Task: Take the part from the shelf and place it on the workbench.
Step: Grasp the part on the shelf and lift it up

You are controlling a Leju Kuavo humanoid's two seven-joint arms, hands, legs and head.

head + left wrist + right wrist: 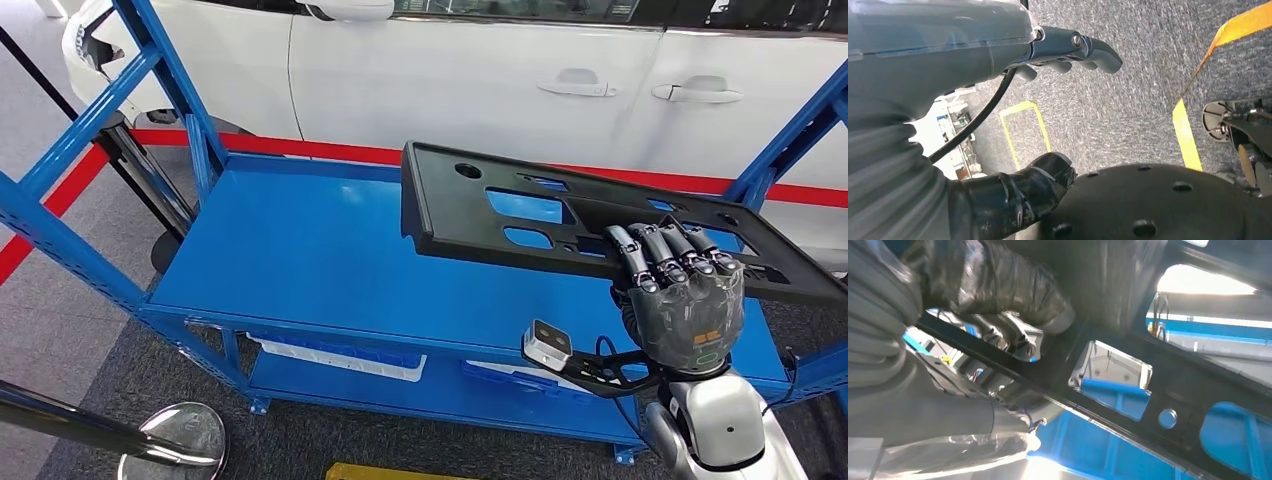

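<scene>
The right hand (683, 295) is closed on the near edge of one black part (480, 215), with the dark fingers (660, 250) laid over the top face; in the right wrist view the thumb (1013, 285) is pressed against the part (1168, 390) from the other side. The part is a flat panel pierced by several cut-outs and round holes, and it is held tilted above the top deck of one blue shelf (300, 250), its far left corner highest. Whether any of it touches the deck cannot be told.

The left hand (1058, 50) is seen hanging over grey carpet (1128, 100) with nothing in it, its fingers bent only slightly and apart.

Behind the shelf one white car (480, 70) is parked, with two door handles shown, beyond one red barrier belt (330, 152). One round, shiny post base is seen at the lower left.
</scene>
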